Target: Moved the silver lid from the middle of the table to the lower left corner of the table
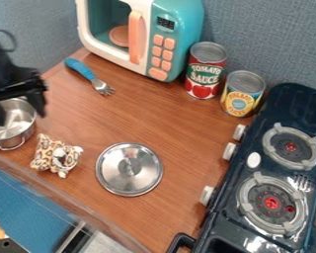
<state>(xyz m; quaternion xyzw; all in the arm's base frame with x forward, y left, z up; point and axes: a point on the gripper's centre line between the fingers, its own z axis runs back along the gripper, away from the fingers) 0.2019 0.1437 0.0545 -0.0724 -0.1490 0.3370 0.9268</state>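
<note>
The fingers are hanging released and spread wide at the left of the view, over the metal pot, and they are gripping nothing. Beyond them, the spotted soft toy is lying just beside the pot, and past that the silver lid is resting flat on the table, its small handle standing up at the centre. The stove is sitting well apart on the other side. The step in hand is likely getting to the lid and picking it up, so doing it well is probably meaning lifting clear of the pot's rim first, then crossing above the toy rather than through it. Centring over the handle before lowering is mattering most, with the fingers straddling it and closing squarely; pinching off-centre is risking a tilt, and the smooth metal is likely turning or slipping under a weak hold. Pressing down hard is asking for a skid, so a gentle descent is serving better. For the carry, keeping the lid level and above the toy and pot is making sense, since both are crowding the table's left side.
</note>
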